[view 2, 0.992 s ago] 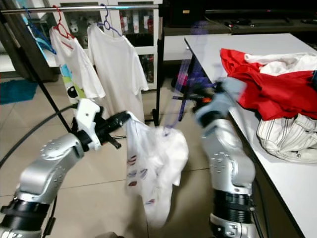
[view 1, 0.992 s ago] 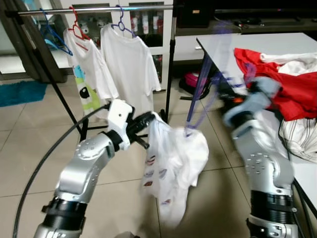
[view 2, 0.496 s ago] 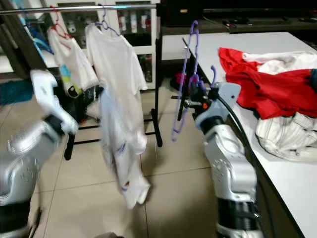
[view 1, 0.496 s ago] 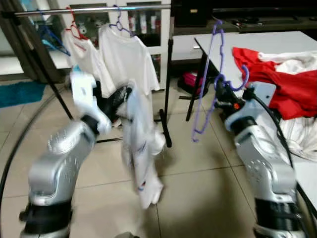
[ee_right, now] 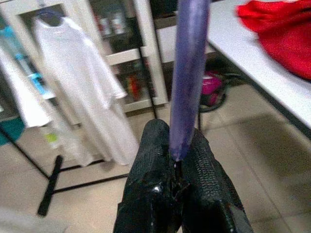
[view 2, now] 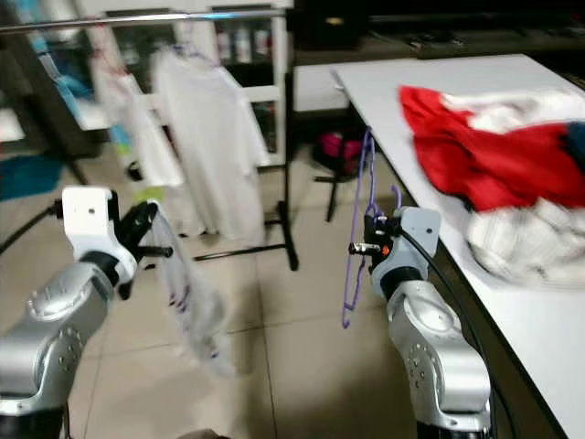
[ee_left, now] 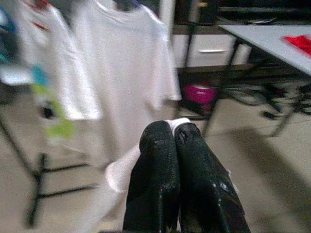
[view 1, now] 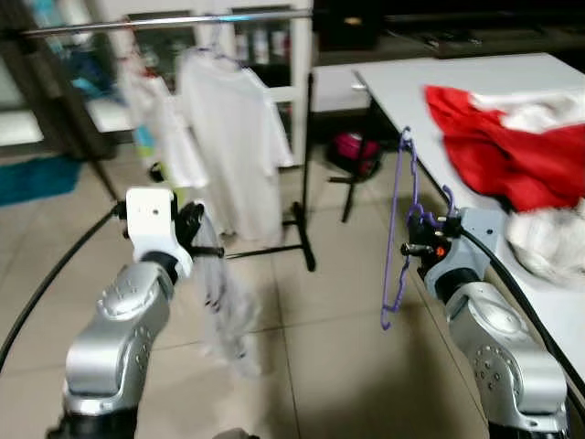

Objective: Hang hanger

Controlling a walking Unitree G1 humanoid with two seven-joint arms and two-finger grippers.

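Observation:
My right gripper (view 1: pixel 417 249) is shut on a purple hanger (view 1: pixel 399 229), which stands upright beside the white table (view 1: pixel 430 78); the right wrist view shows the hanger (ee_right: pixel 189 73) rising from between the closed fingers (ee_right: pixel 155 189). At the left, my left gripper (view 1: pixel 203 245) is shut on a white patterned shirt (view 1: pixel 224 306) that droops toward the floor; a bit of its cloth (ee_left: pixel 176 124) pokes out at the fingertips (ee_left: pixel 160 160). Behind stands the clothes rail (view 1: pixel 174 20) with two white shirts (view 1: pixel 233 151) hanging on hangers.
A heap of red and white clothes (view 1: pixel 494 137) lies on the table at the right. The rack's black upright and foot (view 1: pixel 306 165) stand between the arms on the tiled floor. A pink object (view 1: pixel 355 148) sits under the table. A black cable (view 1: pixel 46 283) arcs at left.
The camera has barely shifted. My left arm has moved left, the shirt still hanging. The right gripper has dropped with the hanger, which hangs lower beside the table.

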